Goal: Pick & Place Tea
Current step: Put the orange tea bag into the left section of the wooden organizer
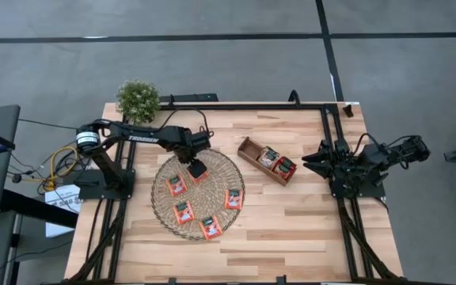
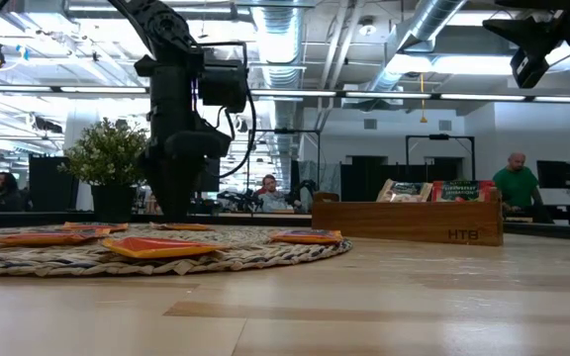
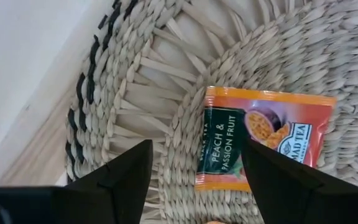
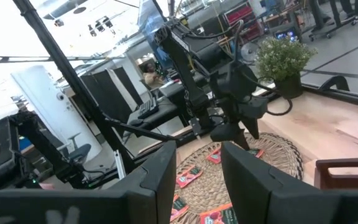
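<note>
Both arms are matte black, built of boxy links joined by rounded joints. The left arm (image 1: 145, 138) carries white "TROSSEN" lettering along its long link and a silver ring with a black band near its base. Thin black cables loop beside its wrist. The left gripper (image 3: 194, 180) has two dark, flat, wedge-shaped fingers (image 3: 123, 177).

The wooden table (image 1: 291, 222) bears a wicker mat (image 1: 161, 207), compartment tray (image 1: 252, 150) and potted plant (image 1: 138, 99).

Red-orange tea sachets (image 1: 184, 211) with dark green panels are lying on a pale woven wicker mat (image 1: 161, 206) edged in black, centre frame.
</note>
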`<state>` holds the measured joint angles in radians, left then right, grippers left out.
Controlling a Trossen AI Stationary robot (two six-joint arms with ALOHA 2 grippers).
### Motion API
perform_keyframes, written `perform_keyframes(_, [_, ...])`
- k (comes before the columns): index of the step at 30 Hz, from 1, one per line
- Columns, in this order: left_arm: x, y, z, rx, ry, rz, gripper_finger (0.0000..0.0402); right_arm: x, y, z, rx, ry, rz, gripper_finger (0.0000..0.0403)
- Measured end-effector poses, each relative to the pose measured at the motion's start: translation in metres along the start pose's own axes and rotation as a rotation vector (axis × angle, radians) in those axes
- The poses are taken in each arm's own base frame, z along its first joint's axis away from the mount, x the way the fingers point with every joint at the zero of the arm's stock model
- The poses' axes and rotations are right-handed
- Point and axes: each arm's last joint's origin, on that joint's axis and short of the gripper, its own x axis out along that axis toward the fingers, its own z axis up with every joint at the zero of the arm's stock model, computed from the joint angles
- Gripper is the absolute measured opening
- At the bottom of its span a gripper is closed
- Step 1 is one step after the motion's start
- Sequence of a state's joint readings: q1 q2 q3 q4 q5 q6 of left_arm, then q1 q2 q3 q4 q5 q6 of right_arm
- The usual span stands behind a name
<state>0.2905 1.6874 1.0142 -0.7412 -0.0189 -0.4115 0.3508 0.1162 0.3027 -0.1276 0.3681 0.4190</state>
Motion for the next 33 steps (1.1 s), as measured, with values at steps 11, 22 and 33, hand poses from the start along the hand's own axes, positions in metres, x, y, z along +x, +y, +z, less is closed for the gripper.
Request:
perform_keyframes(11, [0.017, -0.009, -0.001, 0.038, 0.024, 0.041, 0.0212, 0.0, -0.001, 0.0, -0.001, -0.013, -0.03, 0.0118])
perform_keyframes(22, [0.027, -0.014, -0.003, 0.068, 0.048, 0.067, 0.0145, 0.0, -0.001, 0.0, 0.0, -0.014, -0.032, 0.0118])
perform_keyframes(33, [0.022, -0.014, -0.001, 0.064, 0.034, 0.11, 0.0053, 0.0, -0.001, 0.0, 0.0, -0.014, -0.032, 0.0118])
